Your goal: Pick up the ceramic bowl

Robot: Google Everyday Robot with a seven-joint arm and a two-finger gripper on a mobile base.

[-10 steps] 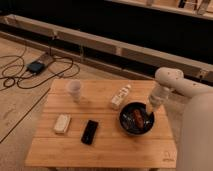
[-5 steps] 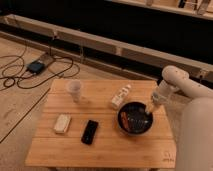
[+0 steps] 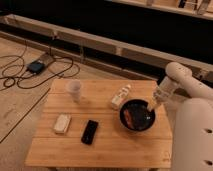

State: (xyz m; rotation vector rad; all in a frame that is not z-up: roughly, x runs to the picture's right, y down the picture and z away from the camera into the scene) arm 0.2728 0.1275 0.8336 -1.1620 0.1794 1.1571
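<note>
The ceramic bowl [image 3: 136,116] is round, shallow and black, with a reddish-orange streak inside. It is held just above the right part of the wooden table [image 3: 100,150]. My gripper [image 3: 151,106] reaches down from the white arm at the right and is at the bowl's right rim, holding it. The arm's wrist hides the rim's far right edge.
A white cup [image 3: 74,90] stands at the table's back left. A small white bottle [image 3: 120,97] lies just left of the bowl. A flat black slab [image 3: 90,132] and a pale packet [image 3: 62,123] lie at the front left. Cables and a device [image 3: 36,66] lie on the floor.
The arm's wrist has turned and moved a little up, still at the bowl's right rim. The bowl shows slightly higher in the frame.
</note>
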